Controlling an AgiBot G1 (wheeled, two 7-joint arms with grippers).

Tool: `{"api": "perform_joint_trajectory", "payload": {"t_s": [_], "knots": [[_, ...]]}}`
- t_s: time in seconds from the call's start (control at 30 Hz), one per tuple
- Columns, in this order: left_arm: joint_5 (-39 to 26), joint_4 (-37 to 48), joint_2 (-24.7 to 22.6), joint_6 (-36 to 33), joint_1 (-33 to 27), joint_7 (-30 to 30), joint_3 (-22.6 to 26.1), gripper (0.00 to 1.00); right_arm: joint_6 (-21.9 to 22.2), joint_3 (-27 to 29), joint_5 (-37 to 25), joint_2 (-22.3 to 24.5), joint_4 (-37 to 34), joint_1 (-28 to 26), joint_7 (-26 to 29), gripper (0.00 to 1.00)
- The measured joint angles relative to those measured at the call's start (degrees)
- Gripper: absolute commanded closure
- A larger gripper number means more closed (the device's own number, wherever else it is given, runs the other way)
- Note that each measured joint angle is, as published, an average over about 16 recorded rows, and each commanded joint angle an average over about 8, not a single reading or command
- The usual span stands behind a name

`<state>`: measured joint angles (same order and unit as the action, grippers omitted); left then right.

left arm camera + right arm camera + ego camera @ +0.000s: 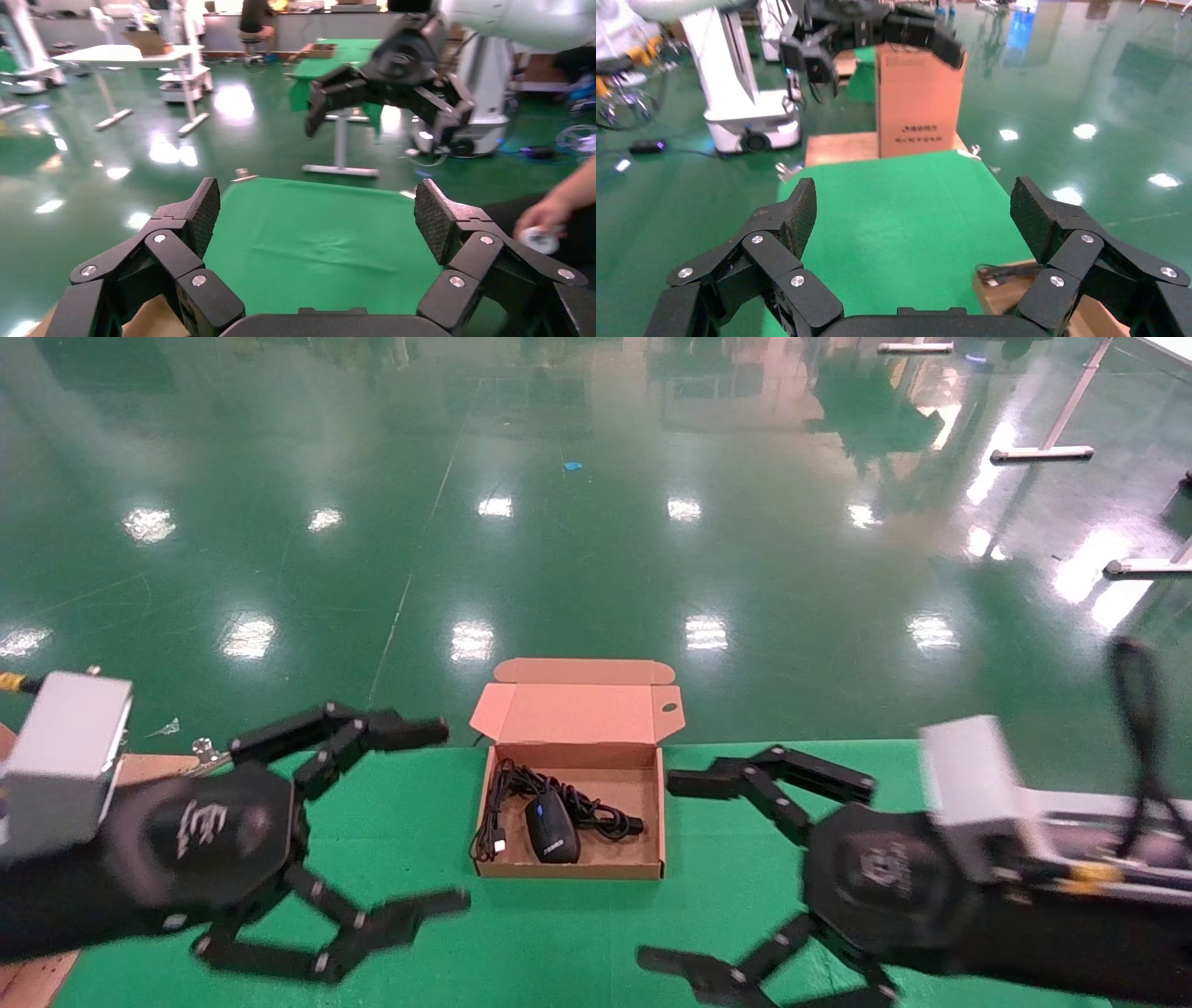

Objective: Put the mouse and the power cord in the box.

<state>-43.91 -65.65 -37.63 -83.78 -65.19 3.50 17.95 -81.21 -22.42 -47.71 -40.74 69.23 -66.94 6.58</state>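
The box (570, 870) lies open on the green table, its flap lid (577, 712) tilted back. Inside it, the black mouse (552, 828) rests on the floor of the box, with the looped power cord (518, 786) beside and behind it. One end of the cord lies inside the box near its left wall. My left gripper (447, 815) hovers open to the left of the box, empty. Just as open and empty, my right gripper (661, 872) is at the box's right. The right wrist view catches a corner of the box (1007, 295) and a bit of cord (1002, 269).
A taller printed carton (921, 98) stands on a wooden board past the table's left end. A person's hand (552, 214) holding a small white thing shows near the table's right side. Glossy green floor lies beyond the far edge, with table legs (1041, 453) at the back right.
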Motion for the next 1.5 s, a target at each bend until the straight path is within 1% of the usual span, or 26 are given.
{"api": "perform_joint_trajectory", "payload": {"t_s": [0.23,0.47,1.5], "knots": [[1.6,-6.4,2.0,-1.5,2.8,5.6,-1.5,0.0,-3.4,4.9,4.5,4.4,3.3,4.1,3.1,0.0],[2.3,-9.4,2.9,-2.1,4.0,8.0,-2.1,0.0,-5.2,7.4,6.8,6.6,5.0,6.2,4.5,0.0],[2.1,-8.2,2.7,-1.9,3.7,7.4,-2.0,0.0,-4.6,6.6,6.0,5.9,4.5,5.6,4.2,0.0]]}}
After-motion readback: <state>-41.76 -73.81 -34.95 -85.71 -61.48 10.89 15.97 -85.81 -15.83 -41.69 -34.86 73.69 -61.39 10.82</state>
